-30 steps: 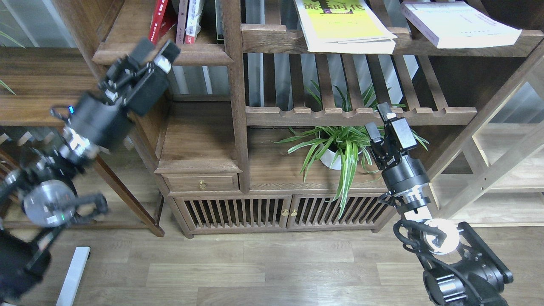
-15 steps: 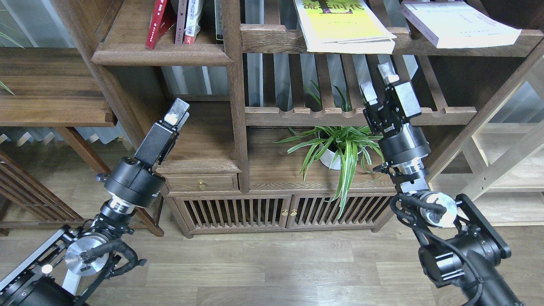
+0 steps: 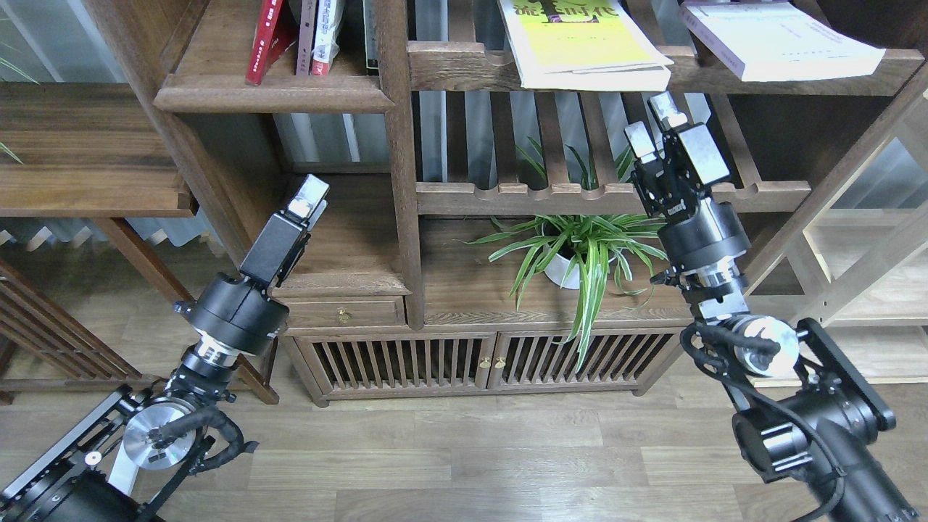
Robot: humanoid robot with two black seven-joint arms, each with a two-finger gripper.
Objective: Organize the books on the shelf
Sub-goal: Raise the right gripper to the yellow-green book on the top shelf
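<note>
The small red book point(image 3: 262, 40) stands upright on the solid dark brown shelf point(image 3: 268, 96) at the top left, next to other upright books. The large yellow-white book point(image 3: 580, 45) lies flat on the upper slatted shelf. The thick pale white-lavender book point(image 3: 779, 40) lies flat to its right. My left gripper point(image 3: 308, 197) is low, in front of the compartment under the solid shelf, seen edge-on, with nothing visible in it. My right gripper point(image 3: 655, 125) is open and empty, pointing up just below the yellow-white book's front edge.
A potted spider plant point(image 3: 580, 250) stands on the cabinet top behind my right wrist. A slatted shelf with a scalloped rail point(image 3: 551, 197) crosses at my right gripper's height. A small drawer point(image 3: 341, 313) and slatted cabinet doors point(image 3: 406, 360) are below. A wooden side table point(image 3: 87, 148) is at the left.
My left gripper has dropped from the solid shelf's front edge to the compartment below. My right gripper has risen from beside the plant to just under the yellow-white book.
</note>
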